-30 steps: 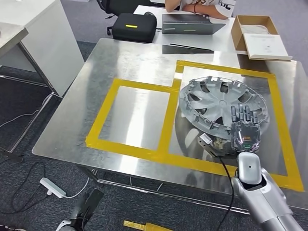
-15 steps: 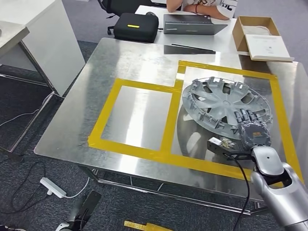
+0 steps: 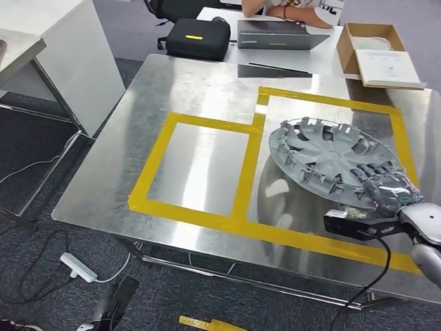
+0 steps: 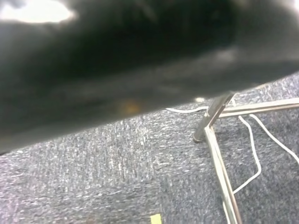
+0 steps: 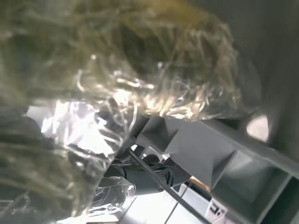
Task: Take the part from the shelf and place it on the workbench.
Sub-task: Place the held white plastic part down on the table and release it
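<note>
- Placement is the step in hand: the grey plastic wheel cover with spokes and clip tabs [image 3: 331, 160] is tilted, its near edge raised, its near right edge held by the right robot hand [image 3: 387, 189], whose dark fingers wrap over the rim at about 4 o'clock of the disc.
- That wheel cover hangs low over the shiny metal worktop [image 3: 198, 89], inside the larger yellow tape rectangle [image 3: 333, 101] on the right; whether its low edge touches the metal I cannot tell.
- To do this well, I judge the robot hand should level the disc, lower it until the rim lies flat within the tape lines, and only then let go, drawing the fingers out sideways so the clips are not dragged.
- A risk, as I see it: the black cable [image 3: 382, 272] trailing from the wrist could snag the worktop edge.
- The left robot hand cannot be made out; the left wrist view gives dark blur and carpet [image 4: 105, 177], so its state I cannot tell.
- Count: one wheel cover, two taped rectangles, the smaller yellow tape rectangle [image 3: 154, 160] at 9 o'clock of the cover, one black case [image 3: 198, 38], one open cardboard box [image 3: 377, 52], one open laptop [image 3: 280, 34].
</note>
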Available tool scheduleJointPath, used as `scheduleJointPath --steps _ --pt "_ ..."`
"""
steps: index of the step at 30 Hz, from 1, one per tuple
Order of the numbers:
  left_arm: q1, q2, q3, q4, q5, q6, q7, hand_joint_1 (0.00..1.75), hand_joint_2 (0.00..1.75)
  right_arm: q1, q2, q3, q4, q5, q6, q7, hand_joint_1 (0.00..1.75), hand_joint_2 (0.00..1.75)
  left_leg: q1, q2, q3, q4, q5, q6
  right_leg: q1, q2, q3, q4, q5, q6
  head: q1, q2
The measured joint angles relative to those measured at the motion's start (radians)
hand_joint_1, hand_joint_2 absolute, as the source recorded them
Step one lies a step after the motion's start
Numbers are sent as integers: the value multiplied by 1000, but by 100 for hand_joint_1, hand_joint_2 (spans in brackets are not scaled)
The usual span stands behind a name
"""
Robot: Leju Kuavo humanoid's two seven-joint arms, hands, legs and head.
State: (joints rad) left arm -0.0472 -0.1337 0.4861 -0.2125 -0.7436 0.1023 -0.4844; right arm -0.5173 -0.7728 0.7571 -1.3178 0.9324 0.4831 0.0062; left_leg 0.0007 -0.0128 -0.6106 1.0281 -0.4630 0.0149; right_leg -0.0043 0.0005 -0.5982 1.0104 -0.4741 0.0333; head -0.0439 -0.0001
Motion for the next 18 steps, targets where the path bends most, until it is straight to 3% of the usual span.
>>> scheduleJointPath --steps 2,3,5,7,8,9,11,13,16,18 --pt "1 3 3 0 -1 0 0 0 0 -10 -34 30 -25 -23 8 1 0 0 0 1 -5 16 -15 -10 -4 -1 2 -3 2 -10 -1 0" --pt "1 4 5 0 -1 1 0 0 0 -16 -49 42 -38 -34 9 2 0 0 1 2 -18 48 -37 -16 -7 -2 4 -6 3 -15 -3 0" --pt "1 5 8 0 -2 1 0 0 0 -24 -76 63 -59 -53 10 7 0 0 5 4 -71 164 -99 -24 -8 -3 6 -7 3 -22 -4 0" --pt "2 6 9 0 -3 1 0 0 0 -26 -100 80 -75 -65 10 10 0 87 7 6 -119 268 -133 -27 -6 -3 7 -6 2 -24 -4 0" --pt "3 6 9 0 -3 1 0 0 0 -26 -111 87 -82 -68 10 10 0 131 7 6 -122 274 -123 -26 -6 -3 7 -6 2 -24 -4 0" --pt "3 6 9 0 -3 1 0 0 0 -26 -121 93 -89 -71 10 11 0 175 6 6 -106 240 -94 -23 -5 -2 9 -5 2 -23 -4 0" --pt "2 7 10 0 -3 1 0 0 0 -27 -139 102 -103 -76 10 11 0 175 4 6 -40 109 -27 -12 -3 0 12 -4 0 -20 -4 0" --pt "1 7 10 0 -5 1 -1 0 0 -29 -154 111 -115 -83 12 10 0 175 1 6 4 15 -2 -2 0 1 10 -3 -1 -13 -3 0" --pt "1 5 10 0 -11 0 0 0 0 -31 -173 129 -131 -94 14 2 0 175 1 5 9 -6 -2 7 -1 0 4 -5 1 3 -3 0" --pt "-1 3 11 0 -13 0 0 0 0 -32 -181 143 -137 -97 6 -1 0 175 5 6 13 -13 3 16 -3 0 -13 29 -25 12 0 0"
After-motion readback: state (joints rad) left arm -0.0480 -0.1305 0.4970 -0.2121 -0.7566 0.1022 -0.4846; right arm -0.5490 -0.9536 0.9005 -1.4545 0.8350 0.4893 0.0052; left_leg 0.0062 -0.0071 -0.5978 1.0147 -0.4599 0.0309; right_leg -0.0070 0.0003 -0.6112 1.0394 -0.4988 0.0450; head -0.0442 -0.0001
